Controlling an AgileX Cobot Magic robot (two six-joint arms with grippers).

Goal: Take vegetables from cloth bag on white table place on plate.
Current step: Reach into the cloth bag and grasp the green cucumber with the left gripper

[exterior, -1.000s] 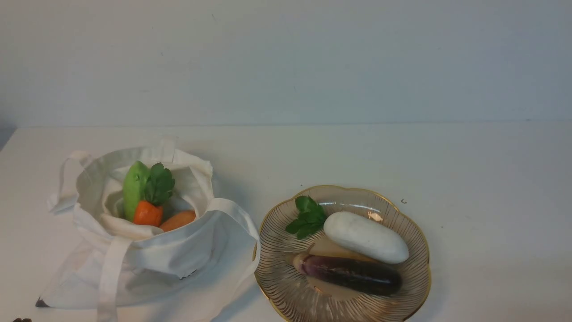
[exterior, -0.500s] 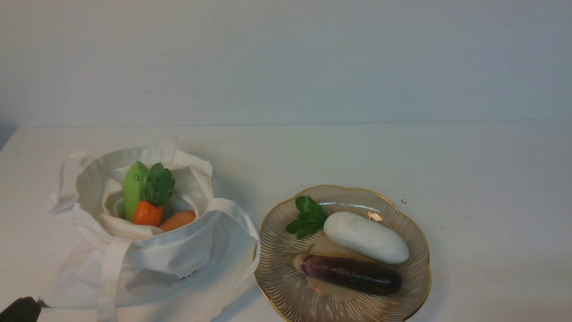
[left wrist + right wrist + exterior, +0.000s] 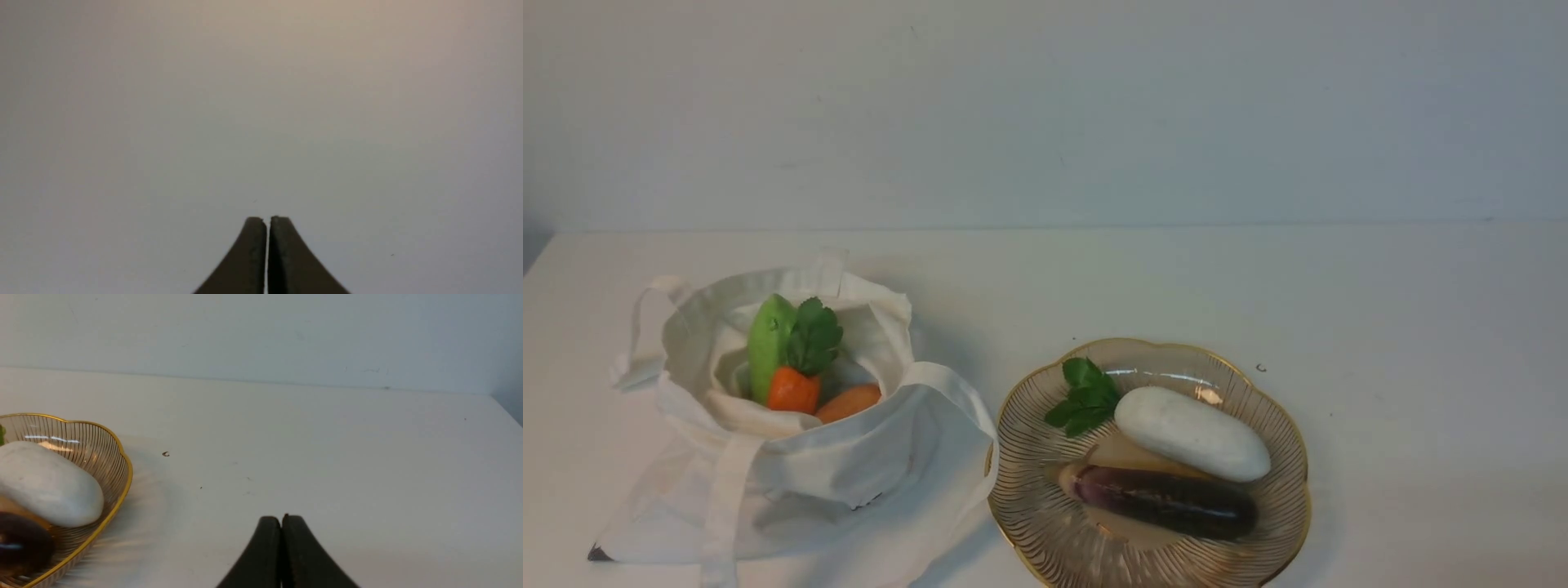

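Both the left gripper (image 3: 267,222) and the right gripper (image 3: 281,520) are pressed together, holding nothing. The near plate (image 3: 1033,490) is crowded, so a new piece may roll off. A little farther, the vegetables (image 3: 792,390) sit in the soft cloth bag (image 3: 849,465); cloth may get pinched too.

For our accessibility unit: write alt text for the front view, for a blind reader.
An off-white cloth bag on a white table holds a green vegetable, a carrot and an orange-tan one; beside it, a gold-rimmed glass plate carries a white vegetable, a purple eggplant and green leaves.
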